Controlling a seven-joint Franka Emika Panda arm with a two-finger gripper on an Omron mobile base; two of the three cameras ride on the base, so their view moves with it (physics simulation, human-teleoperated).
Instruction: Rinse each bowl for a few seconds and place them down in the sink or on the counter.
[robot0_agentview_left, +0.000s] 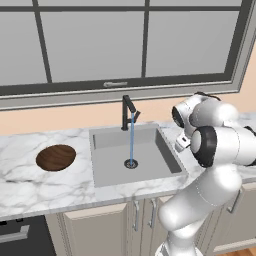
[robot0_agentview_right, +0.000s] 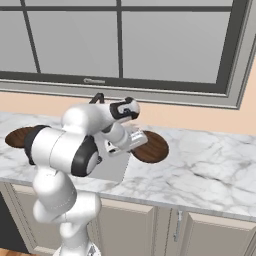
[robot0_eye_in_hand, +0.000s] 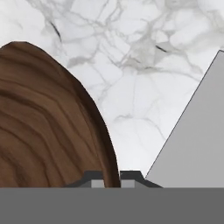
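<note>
I'm seeing the claw (robot0_eye_in_hand: 112, 178) pinching the right bowl's (robot0_agentview_right: 150, 147) rim on the counter (robot0_agentview_right: 210, 165); the sink (robot0_agentview_left: 131, 155) is lying just leftward.

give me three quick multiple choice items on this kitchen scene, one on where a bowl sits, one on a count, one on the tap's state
1. Where is the bowl left of the sink?
A. in the basin
B. on the counter
C. on the windowsill

2. How many wooden bowls show?
A. one
B. two
C. three

3. The faucet is:
A. running
B. off
C. missing

Key:
1 B: the left bowl rests on the marble counter.
2 B: the other bowl lies right of the sink, with the gripper closed on its rim.
3 A: a blue stream falls from the faucet to the drain.
</note>
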